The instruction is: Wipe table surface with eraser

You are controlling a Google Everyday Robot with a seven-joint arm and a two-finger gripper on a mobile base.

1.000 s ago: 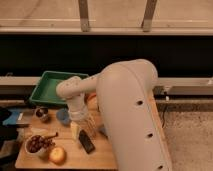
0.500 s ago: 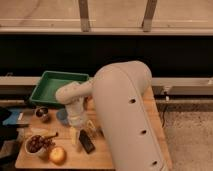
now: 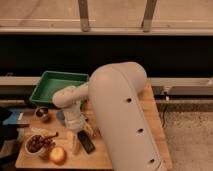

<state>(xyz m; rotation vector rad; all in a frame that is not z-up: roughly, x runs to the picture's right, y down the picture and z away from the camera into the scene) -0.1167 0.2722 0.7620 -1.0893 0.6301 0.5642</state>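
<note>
The eraser [image 3: 86, 142], a flat black block, lies on the front part of the desk [image 3: 155, 114], flat on the wood and slanting a little toward the front edge. The claw [image 3: 80, 139] hangs right over it, pointing down from the white arm [image 3: 120, 115]. Its jaws are spread wide and hold nothing, with one pale finger [image 3: 75, 144] just beside the eraser's left edge. Near it to the left are an orange round object [image 3: 57, 155] and a bowl of dark contents [image 3: 35, 144]; a green tray [image 3: 56, 86] stands well apart at the back left corner. The step in hand looks like reaching for the eraser; no wiping has begun. The next move likely calls for lowering the claw so the jaws straddle the block's narrow sides, then closing firmly. Since the block sits low, the fingertips would need to come right to the wood, without nudging the orange object alongside.
</note>
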